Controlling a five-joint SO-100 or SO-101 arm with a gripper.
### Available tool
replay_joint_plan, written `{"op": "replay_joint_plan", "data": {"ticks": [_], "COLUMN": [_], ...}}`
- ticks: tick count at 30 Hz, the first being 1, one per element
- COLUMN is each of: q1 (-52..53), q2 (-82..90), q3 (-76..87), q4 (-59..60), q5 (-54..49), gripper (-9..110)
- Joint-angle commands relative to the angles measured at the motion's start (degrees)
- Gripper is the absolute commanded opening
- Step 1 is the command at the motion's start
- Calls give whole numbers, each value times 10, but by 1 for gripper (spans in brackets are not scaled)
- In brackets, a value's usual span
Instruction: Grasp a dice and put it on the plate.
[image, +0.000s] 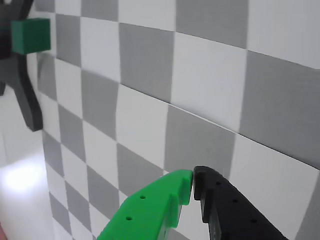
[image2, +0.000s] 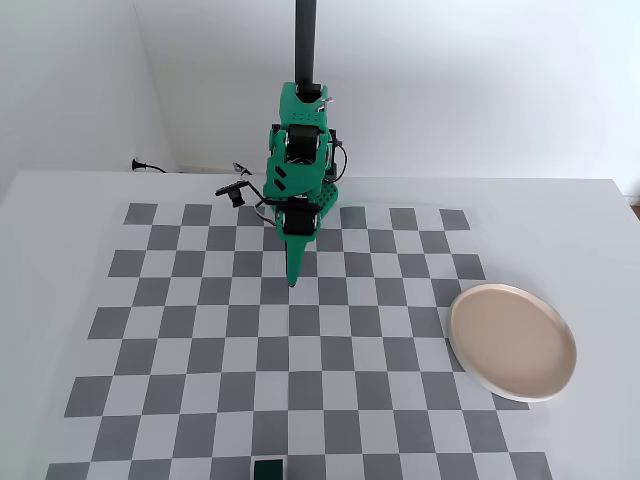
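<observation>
dice (image2: 268, 468) in both views, plate (image2: 512, 341) only in fixed view; gripper (image: 193, 182) closed.

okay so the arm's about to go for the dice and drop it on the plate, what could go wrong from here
1. The dice sits at the very bottom edge of the checkerboard in the fixed view, far from the tool; the long reach may leave little margin, and a nudge could push it out of view.
2. The tool's tips look nearly closed in the wrist view; descending that way would likely knock the dice aside.
3. The plate overhangs the checkerboard's right side, well away from the dice, so a weak grip could drop it in transit.
</observation>
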Motion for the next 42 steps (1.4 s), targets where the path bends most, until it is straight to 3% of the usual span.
{"op": "replay_joint_plan", "data": {"ticks": [1,4,7,18,26,33,42], "q1": [7,12,14,40,-4,-8,0], "q2": [6,6,6,5,6,7,-85], "q3": [-10,-10,-10,-10,-10,-10,-13], "q4": [-76,-111,-106,-148,-140,-158,-290], "q5": [-73,-123,-259,-471,-657,-693,-715], "gripper": [-4,-4,-4,-4,-4,19,24]}}
